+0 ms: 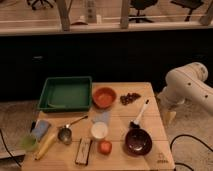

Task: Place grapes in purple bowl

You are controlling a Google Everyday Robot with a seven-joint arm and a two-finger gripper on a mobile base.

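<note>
The grapes (130, 98) are a small dark bunch lying on the wooden table (150, 90), at the back right beside the orange bowl (104, 96). The purple bowl (138, 142) is glossy and dark and stands near the table's front right corner, with nothing showing inside it. My white arm comes in from the right, off the table's edge. My gripper (169, 117) hangs down just past the right edge, to the right of the grapes and a little nearer the front than they are. It touches nothing.
A green tray (66, 93) is at the back left. A black-headed brush (140, 115) lies between the grapes and the purple bowl. A white cup (99, 130), a red-orange fruit (104, 147), a metal scoop (65, 134), a banana (45, 145) and a pale box (83, 151) fill the front.
</note>
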